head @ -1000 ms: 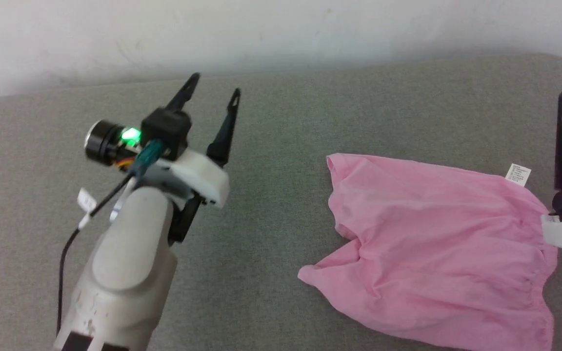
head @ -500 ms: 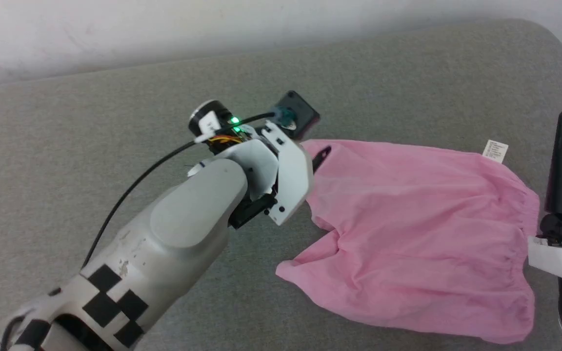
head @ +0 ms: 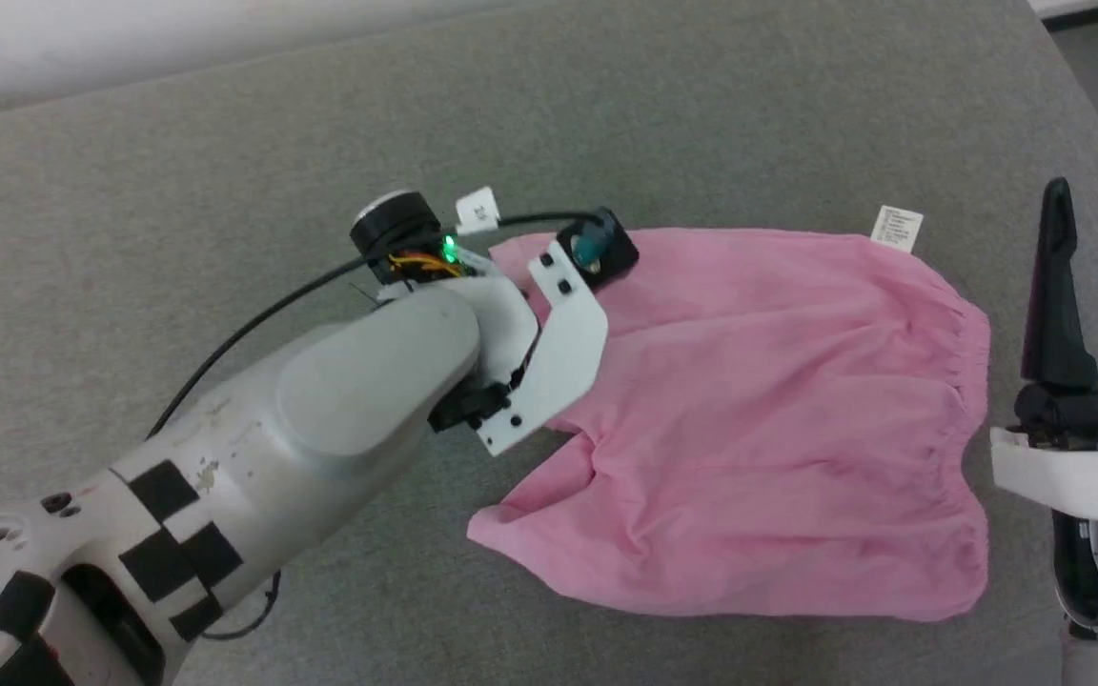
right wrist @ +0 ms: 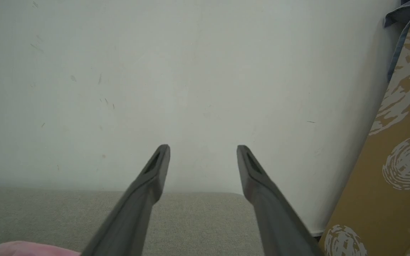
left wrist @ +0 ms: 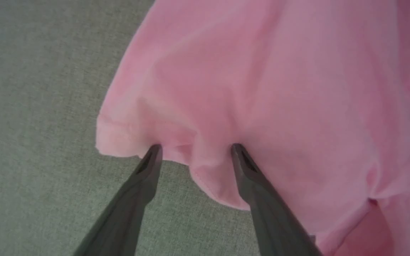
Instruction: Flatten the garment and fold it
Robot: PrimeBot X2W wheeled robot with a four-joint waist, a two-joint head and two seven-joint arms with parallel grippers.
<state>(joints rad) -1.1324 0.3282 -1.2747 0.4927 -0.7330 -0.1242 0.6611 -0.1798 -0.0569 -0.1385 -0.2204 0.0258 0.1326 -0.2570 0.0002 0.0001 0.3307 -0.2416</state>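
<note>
Poised the left gripper (left wrist: pixel 195 147) spread wide, with a hem fold of the thin light-pink cloth garment (left wrist: pixel 269 81) between the jaws; likely needed closing squarely there before tugging flat.

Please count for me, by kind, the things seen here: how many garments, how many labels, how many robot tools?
Pink garment: 1
White label: 1
Robot tools: 2 (left tool, right tool, both open)
Total: 4
</note>
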